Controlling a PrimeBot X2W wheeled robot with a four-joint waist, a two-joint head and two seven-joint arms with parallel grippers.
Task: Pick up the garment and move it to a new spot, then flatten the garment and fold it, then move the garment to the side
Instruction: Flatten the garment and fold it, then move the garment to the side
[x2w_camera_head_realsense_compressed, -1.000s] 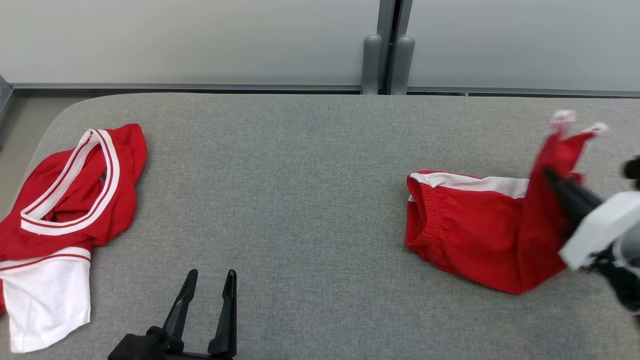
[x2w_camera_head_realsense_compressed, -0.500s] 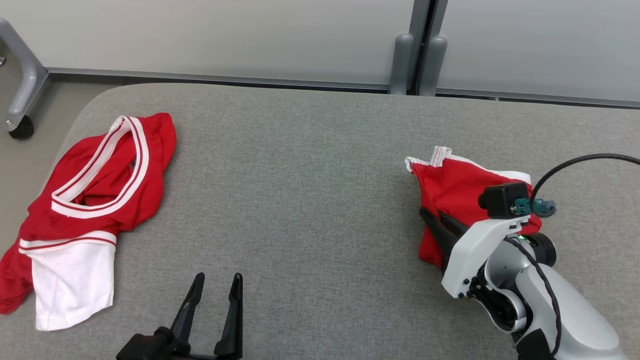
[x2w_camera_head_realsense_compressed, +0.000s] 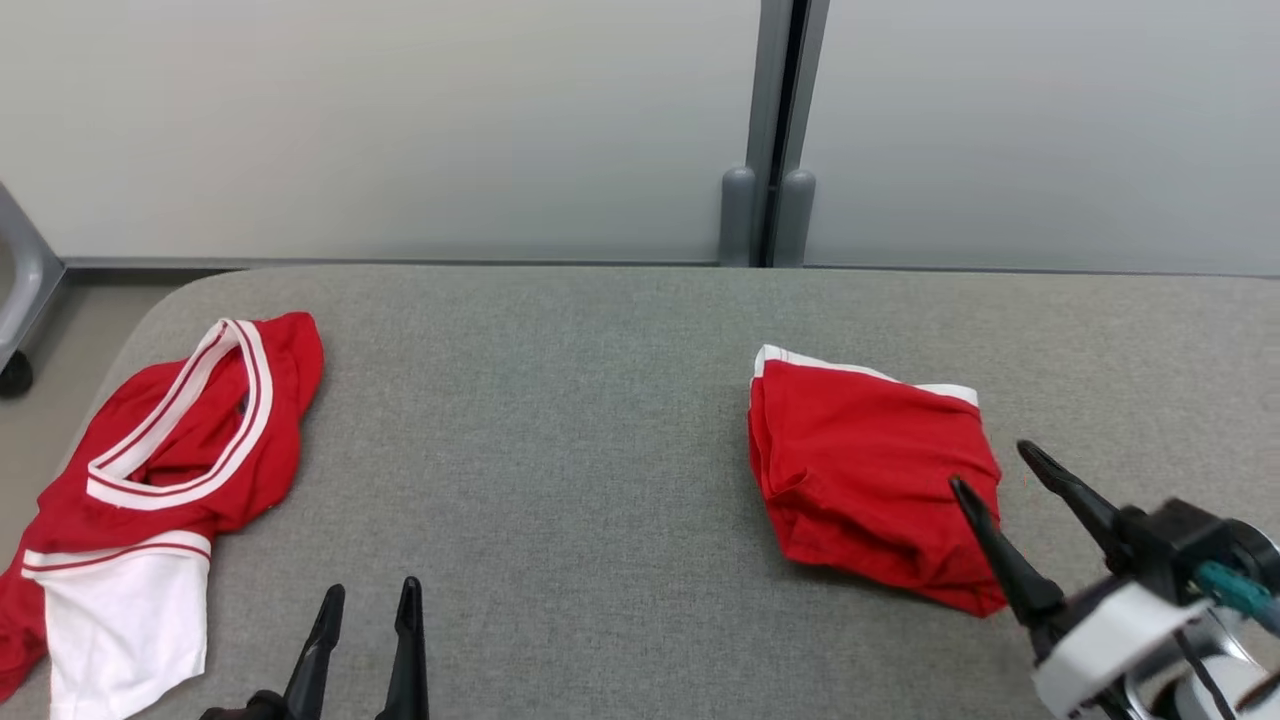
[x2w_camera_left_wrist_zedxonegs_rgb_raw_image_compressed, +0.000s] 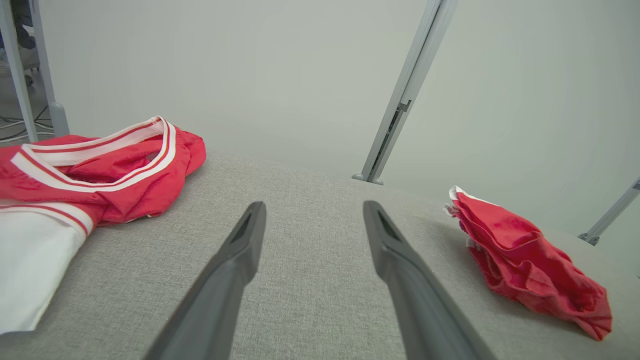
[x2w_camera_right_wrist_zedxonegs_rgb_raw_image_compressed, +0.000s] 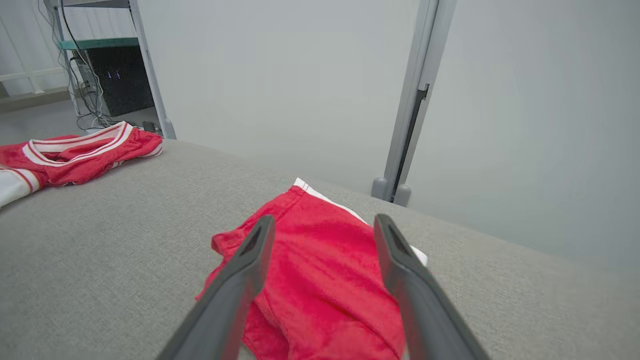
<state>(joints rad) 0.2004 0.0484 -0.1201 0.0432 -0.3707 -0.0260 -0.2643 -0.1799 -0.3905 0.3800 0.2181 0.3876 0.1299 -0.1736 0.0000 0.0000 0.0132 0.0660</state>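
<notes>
A pair of red shorts (x2w_camera_head_realsense_compressed: 870, 480) with a white edge lies folded into a compact block on the right of the grey padded table (x2w_camera_head_realsense_compressed: 560, 400). The same folded shorts (x2w_camera_left_wrist_zedxonegs_rgb_raw_image_compressed: 525, 260) appear at the right of the left wrist view and as a red bundle (x2w_camera_right_wrist_zedxonegs_rgb_raw_image_compressed: 320, 280) under the fingers in the right wrist view. My right gripper (x2w_camera_head_realsense_compressed: 990, 465) hovers open at the shorts' near right corner, holding nothing. My left gripper (x2w_camera_head_realsense_compressed: 370, 595) stands open at the table's front edge, left of centre, with nothing between its fingers (x2w_camera_left_wrist_zedxonegs_rgb_raw_image_compressed: 240, 250).
A crumpled red and white jersey (x2w_camera_head_realsense_compressed: 150, 470) lies at the table's left end, also seen as the jersey (x2w_camera_left_wrist_zedxonegs_rgb_raw_image_compressed: 75, 165) in the left wrist view. Grey partition panels and a post (x2w_camera_head_realsense_compressed: 770, 130) stand behind the table. A metal frame leg (x2w_camera_head_realsense_compressed: 20, 290) is at far left.
My right gripper folded the lifted leg of the shorts over, let go and drew back toward the front right. The shorts now lie folded. The head camera shifted; the left gripper stayed open.
</notes>
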